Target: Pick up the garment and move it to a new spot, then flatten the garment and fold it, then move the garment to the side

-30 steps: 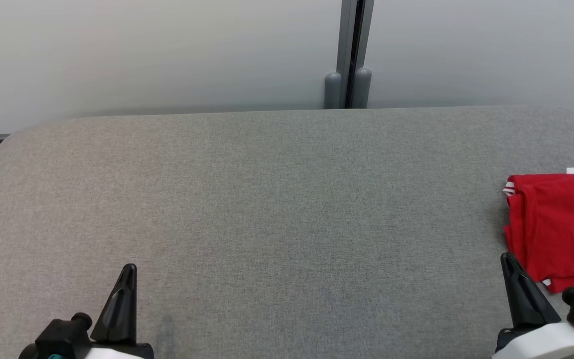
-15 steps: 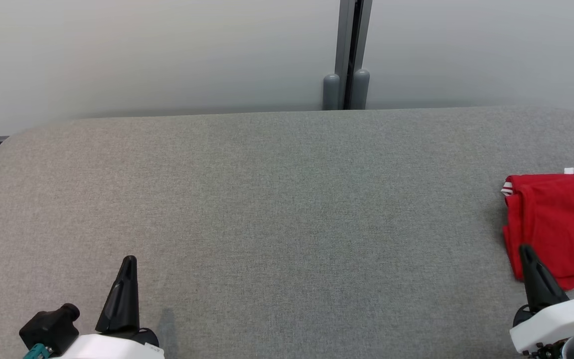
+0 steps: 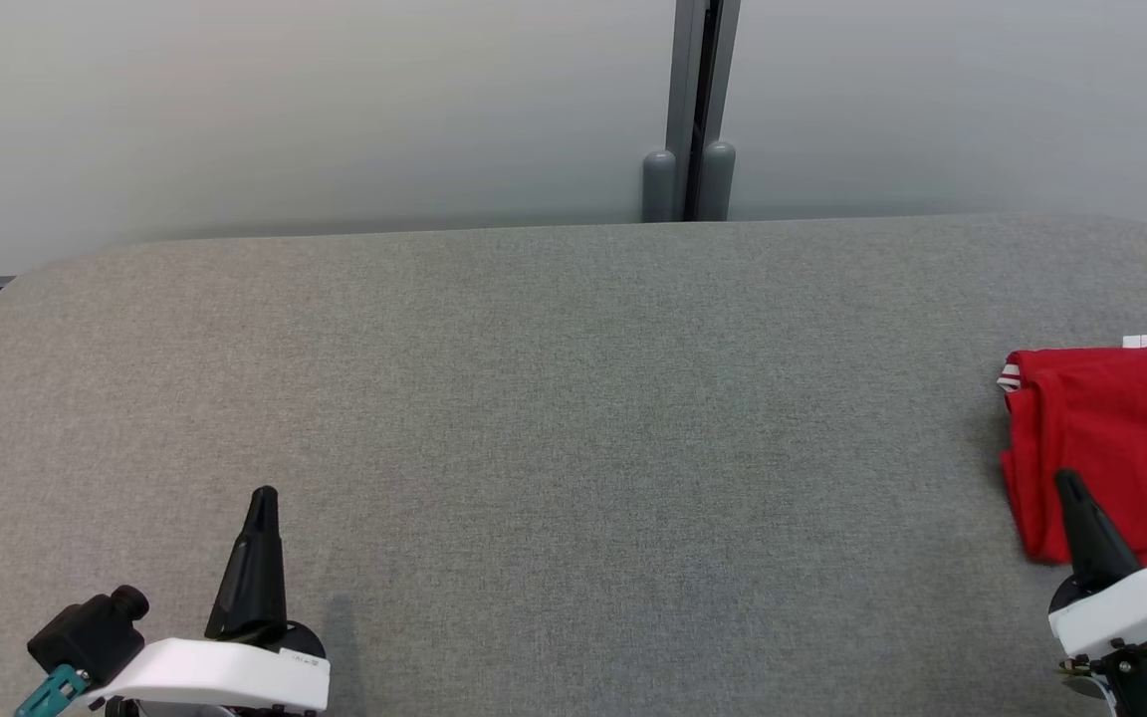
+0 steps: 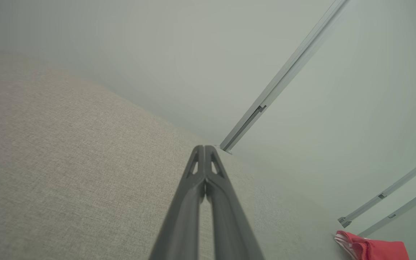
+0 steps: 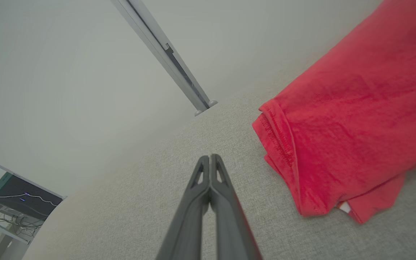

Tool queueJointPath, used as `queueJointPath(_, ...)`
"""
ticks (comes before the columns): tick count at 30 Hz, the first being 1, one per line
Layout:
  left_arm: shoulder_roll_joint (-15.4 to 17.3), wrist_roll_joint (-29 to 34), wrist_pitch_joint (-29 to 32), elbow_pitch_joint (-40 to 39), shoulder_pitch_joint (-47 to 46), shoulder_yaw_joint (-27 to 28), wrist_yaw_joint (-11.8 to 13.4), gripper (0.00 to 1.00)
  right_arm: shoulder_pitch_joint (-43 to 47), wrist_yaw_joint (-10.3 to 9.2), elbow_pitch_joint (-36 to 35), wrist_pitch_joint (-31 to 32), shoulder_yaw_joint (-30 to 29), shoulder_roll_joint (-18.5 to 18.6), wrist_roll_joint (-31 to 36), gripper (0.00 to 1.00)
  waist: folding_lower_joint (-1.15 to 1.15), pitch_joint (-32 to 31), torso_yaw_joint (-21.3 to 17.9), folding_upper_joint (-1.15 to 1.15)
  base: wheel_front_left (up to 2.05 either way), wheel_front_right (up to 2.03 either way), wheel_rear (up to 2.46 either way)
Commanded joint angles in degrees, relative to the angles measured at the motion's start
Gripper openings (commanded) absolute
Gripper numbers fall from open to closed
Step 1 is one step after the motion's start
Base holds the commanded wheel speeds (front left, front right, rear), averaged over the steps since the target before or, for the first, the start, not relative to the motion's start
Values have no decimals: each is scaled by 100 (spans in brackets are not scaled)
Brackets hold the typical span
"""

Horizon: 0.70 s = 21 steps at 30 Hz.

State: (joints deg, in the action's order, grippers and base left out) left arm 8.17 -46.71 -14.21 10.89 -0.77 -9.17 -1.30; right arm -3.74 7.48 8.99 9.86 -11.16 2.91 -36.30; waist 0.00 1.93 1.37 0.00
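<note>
Two end effectors up, both fully closed, both empty. The left end effector [image 3: 263, 495] sits low left in my head view, tips pressed together and pointing up the frame over bare grey tabletop [image 3: 573, 398]. My left wrist view agrees: the dark fingers [image 4: 193, 202] meet at the tip with nothing between them.

The right end effector [image 3: 1065, 480] is low right, also closed to a single point. From the head camera its tip overlaps the near left corner of the garment [image 3: 1121, 428]. My right wrist view sorts that out: the fingers [image 5: 226, 213] run beside the garment's left edge, near it but apart, with no cloth pinched. Neither tip touches the tabletop.

The garment is red and folded into a compact stack, lying flat at the far right of the tabletop and cut off by the frame edge. White striped trim [image 3: 1012, 376] pokes out at its far left corner, and a bit more white shows along the far edge. Up close I see doubled hems on the left side and a small white tag [image 5: 345, 207] at the near edge.

Behind the tabletop is a pale wall [image 3: 285, 110] with a grey post [image 3: 690, 119] near centre.
</note>
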Motion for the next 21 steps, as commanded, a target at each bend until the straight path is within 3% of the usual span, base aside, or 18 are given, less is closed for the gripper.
queueJointPath(1,24,-145,-29,-30,-180,11,-40,0,-185,1,11,54,-74,81,-165,0,0,-1,-1,0,0,0,0)
queueJointPath(21,-134,-1533,-48,217,-503,-42,-217,0,-720,2,675,502,-396,181,-1633,0,0,-32,-29,0,0,0,0)
